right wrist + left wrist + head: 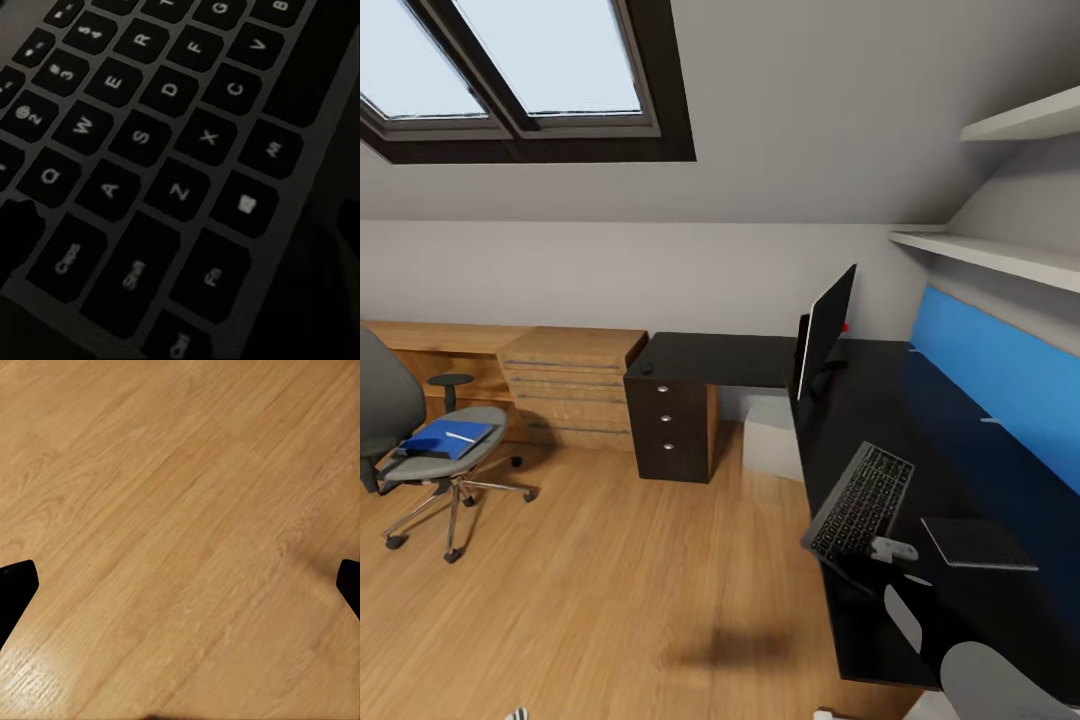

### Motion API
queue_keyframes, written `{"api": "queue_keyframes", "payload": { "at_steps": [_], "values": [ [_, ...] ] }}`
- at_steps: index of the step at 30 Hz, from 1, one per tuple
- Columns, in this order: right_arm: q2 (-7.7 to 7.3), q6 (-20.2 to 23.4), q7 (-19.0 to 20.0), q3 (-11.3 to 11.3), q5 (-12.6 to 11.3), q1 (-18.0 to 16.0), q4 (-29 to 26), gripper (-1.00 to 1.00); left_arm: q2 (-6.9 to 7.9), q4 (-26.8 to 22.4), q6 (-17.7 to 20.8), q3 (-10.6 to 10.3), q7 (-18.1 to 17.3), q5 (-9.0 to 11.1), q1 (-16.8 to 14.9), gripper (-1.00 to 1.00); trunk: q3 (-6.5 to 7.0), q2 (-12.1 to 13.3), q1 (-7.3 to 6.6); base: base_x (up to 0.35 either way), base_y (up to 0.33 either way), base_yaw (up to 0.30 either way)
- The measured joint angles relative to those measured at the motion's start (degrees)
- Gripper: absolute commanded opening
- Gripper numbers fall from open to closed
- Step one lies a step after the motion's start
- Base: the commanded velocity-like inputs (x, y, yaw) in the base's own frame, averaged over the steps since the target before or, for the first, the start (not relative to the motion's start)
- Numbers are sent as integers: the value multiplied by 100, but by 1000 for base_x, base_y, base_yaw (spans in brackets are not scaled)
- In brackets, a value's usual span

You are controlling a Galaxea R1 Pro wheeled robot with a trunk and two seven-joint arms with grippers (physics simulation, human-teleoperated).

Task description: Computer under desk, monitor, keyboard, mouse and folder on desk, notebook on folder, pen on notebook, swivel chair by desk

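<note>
The black desk (740, 358) carries the monitor (828, 332), standing edge-on to me. The keyboard (860, 500) lies near the desk's front edge, one corner past it. My right gripper (890, 548) hovers at its near end; in the right wrist view the gripper (180, 232) is open, close above the keys (142, 135). A dark grey notebook (975, 543) lies right of it. The light grey computer (770, 440) sits under the desk. The swivel chair (445, 455) stands far left, holding the blue folder (445, 440) with the pale pen (460, 436) on it. My left gripper (184, 585) is open over floor. The mouse is on the desk's far left end, above the drawer unit.
Light wooden low cabinets (570, 385) run along the back wall beside the desk's dark drawer unit (668, 425). A blue wall panel (1000, 380) and white shelves (1000, 255) are above the desk. Wood plank floor (610, 590) lies between the chair and the desk.
</note>
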Motion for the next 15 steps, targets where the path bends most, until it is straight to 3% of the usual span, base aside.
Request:
{"api": "queue_keyframes", "payload": {
  "at_steps": [9, 15],
  "values": [
    [1, 0, -2, 0, -1, 0, -1, 100, -17, -1, 17, -3, 1, 2, 0, 100, 0, 0, 0, 2, 138, 0],
    [8, 0, -1, 6, -8, 0, -8, 100, -17, 0, 19, -5, 0, 5, -1, 100, 0, 0, 0, 0, 29, 0]
  ]
}}
